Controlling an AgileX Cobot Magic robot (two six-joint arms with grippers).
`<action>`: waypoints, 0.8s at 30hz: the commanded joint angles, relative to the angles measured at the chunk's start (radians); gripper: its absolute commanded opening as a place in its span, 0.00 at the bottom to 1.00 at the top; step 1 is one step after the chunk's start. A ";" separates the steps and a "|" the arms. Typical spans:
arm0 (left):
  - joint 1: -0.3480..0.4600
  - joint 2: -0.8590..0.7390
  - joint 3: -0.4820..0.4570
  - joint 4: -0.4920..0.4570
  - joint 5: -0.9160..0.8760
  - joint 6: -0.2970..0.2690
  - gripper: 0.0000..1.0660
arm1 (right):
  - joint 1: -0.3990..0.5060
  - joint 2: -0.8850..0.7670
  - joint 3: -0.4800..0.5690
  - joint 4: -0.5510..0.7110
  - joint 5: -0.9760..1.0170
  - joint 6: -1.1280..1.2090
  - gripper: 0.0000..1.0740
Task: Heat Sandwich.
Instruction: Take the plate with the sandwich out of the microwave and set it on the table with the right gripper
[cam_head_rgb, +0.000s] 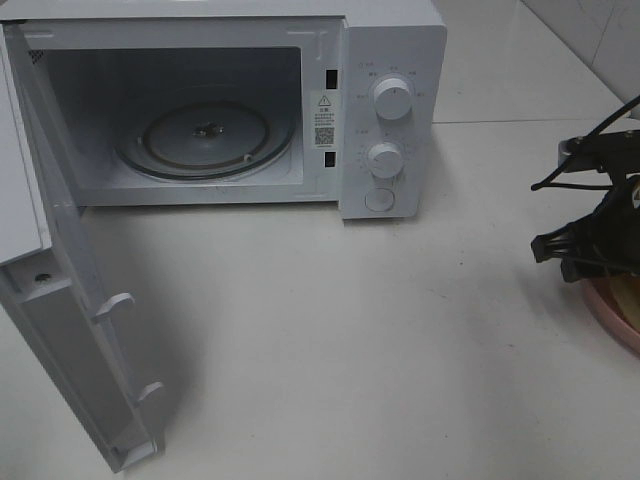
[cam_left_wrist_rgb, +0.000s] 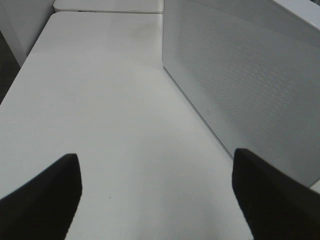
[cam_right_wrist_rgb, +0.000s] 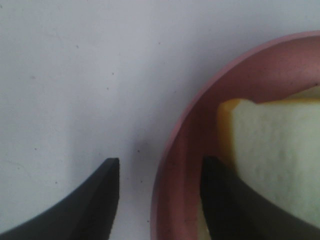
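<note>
In the right wrist view the sandwich (cam_right_wrist_rgb: 275, 155) shows as a pale bread slice with a yellow edge, lying on a round pink plate (cam_right_wrist_rgb: 210, 95). My right gripper (cam_right_wrist_rgb: 160, 160) is open and straddles the plate's rim, one finger over the table and the other inside the plate beside the bread. From the high camera the right gripper (cam_head_rgb: 590, 250) sits at the table's right edge over the plate (cam_head_rgb: 615, 315). The white microwave (cam_head_rgb: 390, 100) stands at the back with its door (cam_head_rgb: 60, 330) swung wide and its glass turntable (cam_head_rgb: 207, 135) bare. My left gripper (cam_left_wrist_rgb: 155, 153) is open over bare table.
The open door juts toward the front left of the white table (cam_head_rgb: 330, 330). The left wrist view shows the microwave's perforated door close by. Two dials and a round button sit on the microwave's right panel.
</note>
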 joint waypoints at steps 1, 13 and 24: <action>0.002 -0.017 0.003 -0.001 -0.014 -0.005 0.73 | 0.001 -0.067 -0.013 0.029 0.002 -0.040 0.47; 0.002 -0.017 0.003 -0.001 -0.014 -0.005 0.73 | 0.001 -0.235 -0.143 0.114 0.065 -0.062 0.71; 0.002 -0.017 0.003 -0.001 -0.014 -0.005 0.73 | 0.001 -0.240 -0.408 0.125 0.410 -0.128 0.72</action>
